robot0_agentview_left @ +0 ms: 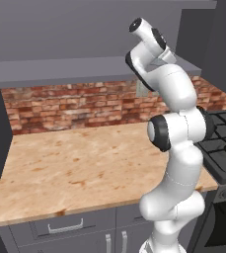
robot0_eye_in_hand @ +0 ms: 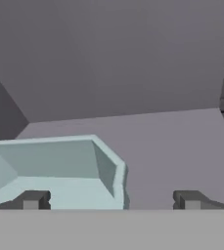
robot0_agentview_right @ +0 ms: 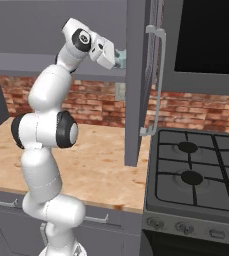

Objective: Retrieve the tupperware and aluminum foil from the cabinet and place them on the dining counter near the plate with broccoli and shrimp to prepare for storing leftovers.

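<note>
Inside the cabinet (robot0_agentview_right: 136,75), the tupperware (robot0_eye_in_hand: 59,171) sits unlifted on the shelf between the gripper's (robot0_eye_in_hand: 111,199) spread fingers; retrieval and both placements apparently remain.

Red brick backsplash (robot0_agentview_left: 70,106) behind wood-grain worktop (robot0_agentview_left: 85,168), grey drawers (robot0_agentview_left: 65,227) beneath. Black gas hob (robot0_agentview_right: 198,172) just right of it, dark panel (robot0_agentview_right: 208,35) above. Flat even light.
</note>
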You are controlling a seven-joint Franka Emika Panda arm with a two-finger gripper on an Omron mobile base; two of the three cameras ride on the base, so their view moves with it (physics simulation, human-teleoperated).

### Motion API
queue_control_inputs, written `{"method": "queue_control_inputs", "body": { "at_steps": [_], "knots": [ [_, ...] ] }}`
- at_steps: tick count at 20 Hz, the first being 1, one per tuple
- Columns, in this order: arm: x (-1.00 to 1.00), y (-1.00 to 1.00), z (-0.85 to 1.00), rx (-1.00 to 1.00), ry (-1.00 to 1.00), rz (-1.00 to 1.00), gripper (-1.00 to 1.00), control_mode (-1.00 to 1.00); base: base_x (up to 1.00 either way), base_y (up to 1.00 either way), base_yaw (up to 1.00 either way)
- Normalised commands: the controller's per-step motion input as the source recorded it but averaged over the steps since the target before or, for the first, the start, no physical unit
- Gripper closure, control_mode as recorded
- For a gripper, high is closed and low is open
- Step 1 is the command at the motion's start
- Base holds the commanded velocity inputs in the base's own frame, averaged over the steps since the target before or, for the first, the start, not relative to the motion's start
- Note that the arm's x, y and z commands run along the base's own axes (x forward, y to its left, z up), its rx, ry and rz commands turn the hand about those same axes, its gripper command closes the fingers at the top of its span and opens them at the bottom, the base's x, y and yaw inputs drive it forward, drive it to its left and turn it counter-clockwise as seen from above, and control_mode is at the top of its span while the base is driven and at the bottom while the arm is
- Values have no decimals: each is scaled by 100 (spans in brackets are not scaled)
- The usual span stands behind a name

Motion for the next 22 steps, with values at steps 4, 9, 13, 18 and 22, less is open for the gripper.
{"method": "queue_control_inputs", "body": {
  "at_steps": [4, 9, 13, 18, 22],
  "knots": [
    [34, -1, -35, 3, 8, 0, -100, -100, 0, 0, 0],
    [8, 9, -89, -3, -3, 0, 100, -100, 0, 0, 0],
    [-10, 4, -87, 0, -22, 0, 100, -100, 0, 0, 0],
    [-53, 10, -44, 0, -22, 0, 100, -100, 0, 0, 0],
    [-89, 51, -9, -3, -6, 1, 100, -100, 0, 0, 0]
  ]
}}
